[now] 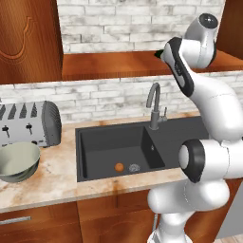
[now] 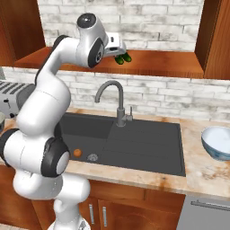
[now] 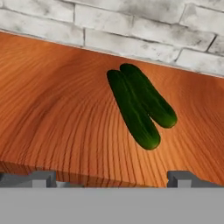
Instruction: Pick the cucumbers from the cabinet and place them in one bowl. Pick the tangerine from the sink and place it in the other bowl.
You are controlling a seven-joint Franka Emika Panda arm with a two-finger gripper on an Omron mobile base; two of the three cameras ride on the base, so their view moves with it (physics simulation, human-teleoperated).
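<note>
So I've got the hand (image 2: 117, 50) up at the cabinet (image 2: 157, 63) shelf, jaws spread wide, nothing in them. Both cucumbers (image 3: 140, 104) lie on the shelf just ahead of the fingertips (image 3: 37, 178), pressed together side by side, angled toward the brick back wall.

My worry: because they're touching, a straight close could pinch both at once and squirt one out, or catch just the near tip and roll it. They're glossy and round, so a grip off the middle probably slips. A shove could also send one rolling off the shelf lip and down toward the sink (image 1: 114, 152). Shelf edge is right under the fingers too, so coming in low may clip the wood.

The rest: marble-ish surface (image 1: 57, 182), dark sink with the tangerine (image 1: 119, 167) beside the drain (image 1: 134, 167), grey tap (image 1: 154, 107) behind it. Grey-green bowl (image 1: 18, 162) sits left next to the toaster (image 1: 31, 123), blue bowl (image 2: 217, 143) off to the right. White brick wall, wooden cupboards below.
</note>
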